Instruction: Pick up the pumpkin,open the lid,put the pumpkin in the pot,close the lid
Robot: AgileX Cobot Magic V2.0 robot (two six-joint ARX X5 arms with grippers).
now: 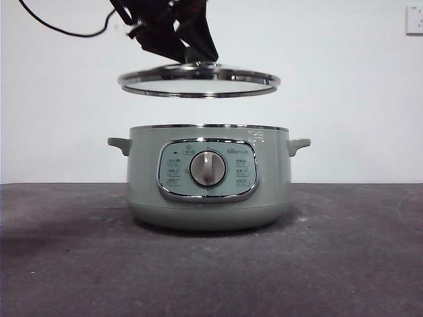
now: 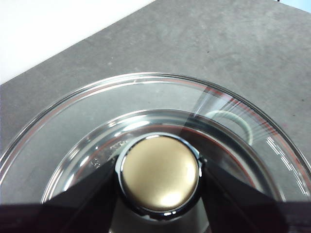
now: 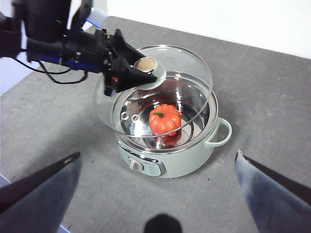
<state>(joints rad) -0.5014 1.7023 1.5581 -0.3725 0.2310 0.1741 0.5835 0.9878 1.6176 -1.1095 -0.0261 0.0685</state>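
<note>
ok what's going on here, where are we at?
The left end effector is shut on the knob of the lid and holds it in the air over the pot. The pumpkin already sits inside the pot. The right end effector is open, empty and set back from the pot.

My table (image 1: 357, 264) is covered in a dark grey, slightly mottled surface that runs flat from the near edge back to the wall. Behind it stands a plain white wall (image 1: 357, 86), bare but for a white socket plate (image 1: 414, 20) high in the corner of the front view. The light is even and soft, leaving a faint shadow on the grey top. From my right wrist view a strip of blue shows at the table's edge (image 3: 4, 182).
</note>
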